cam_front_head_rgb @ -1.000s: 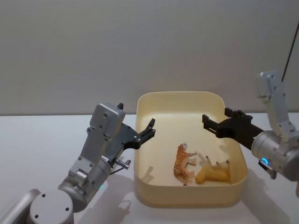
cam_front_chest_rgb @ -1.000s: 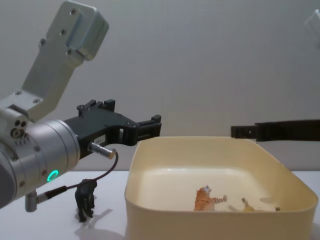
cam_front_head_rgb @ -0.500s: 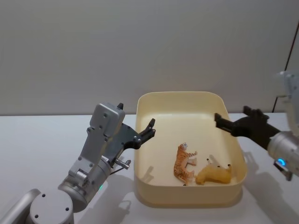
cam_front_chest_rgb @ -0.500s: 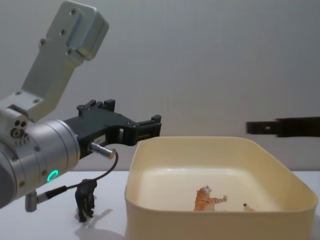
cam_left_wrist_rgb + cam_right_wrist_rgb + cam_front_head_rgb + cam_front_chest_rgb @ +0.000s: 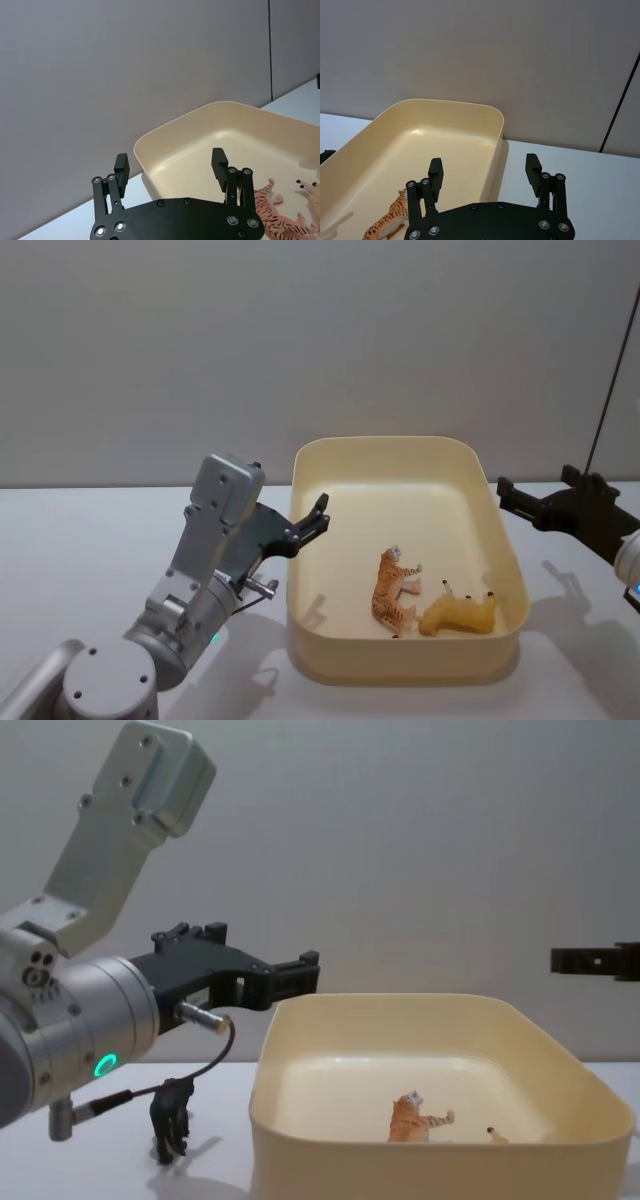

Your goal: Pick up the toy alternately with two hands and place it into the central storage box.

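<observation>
The central storage box [image 5: 400, 443] is a cream-yellow tub in the middle of the table. Inside it lie an orange striped tiger toy [image 5: 394, 591] and a yellow animal toy [image 5: 458, 613], both on their sides. A small black animal toy [image 5: 172, 1120] stands on the table left of the box. My left gripper [image 5: 320, 513] hovers open at the box's left rim, holding nothing. My right gripper [image 5: 512, 490] hangs open just outside the box's right wall, with nothing in it. The wrist views show each gripper, left [image 5: 170, 161] and right [image 5: 484, 167], with fingers spread wide.
A grey wall rises behind the white table [image 5: 90, 540]. A thin dark seam runs down the wall at the far right. The black toy stands under my left arm, close to its dangling cable [image 5: 205, 1070].
My right gripper has pulled back to the right, from over the box's interior to outside its right wall. The left arm has barely moved.
</observation>
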Robot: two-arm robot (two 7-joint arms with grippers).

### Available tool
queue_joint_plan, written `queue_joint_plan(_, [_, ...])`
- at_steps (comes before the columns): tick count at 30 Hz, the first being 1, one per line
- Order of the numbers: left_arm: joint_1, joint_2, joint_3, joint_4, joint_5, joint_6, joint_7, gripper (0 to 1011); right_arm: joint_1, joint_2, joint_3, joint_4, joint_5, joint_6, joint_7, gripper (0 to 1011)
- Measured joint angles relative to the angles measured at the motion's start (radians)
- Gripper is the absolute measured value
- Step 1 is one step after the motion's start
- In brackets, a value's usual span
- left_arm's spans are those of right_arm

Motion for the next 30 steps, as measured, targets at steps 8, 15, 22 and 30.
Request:
queue_joint_plan(8, [-0.011,-0.008,-0.015,-0.012,-0.035,0.103,0.039,1001,-0.013,0.012,0.011,-0.015,0.016,-0.003,-0.008,1001])
queue_joint_plan(15, [-0.025,-0.015,-0.031,-0.007,-0.059,0.188,0.066,1001,-0.019,0.018,0.016,-0.021,0.022,-0.005,-0.012,1001])
queue_joint_plan(22, [-0.037,-0.019,-0.043,0.006,-0.074,0.267,0.075,1001,-0.022,0.021,0.019,-0.025,0.026,-0.006,-0.014,1001])
queue_joint_plan(30, [-0.043,-0.023,-0.051,0.023,-0.082,0.347,0.079,1001,-0.024,0.023,0.021,-0.027,0.028,-0.007,-0.015,1001])
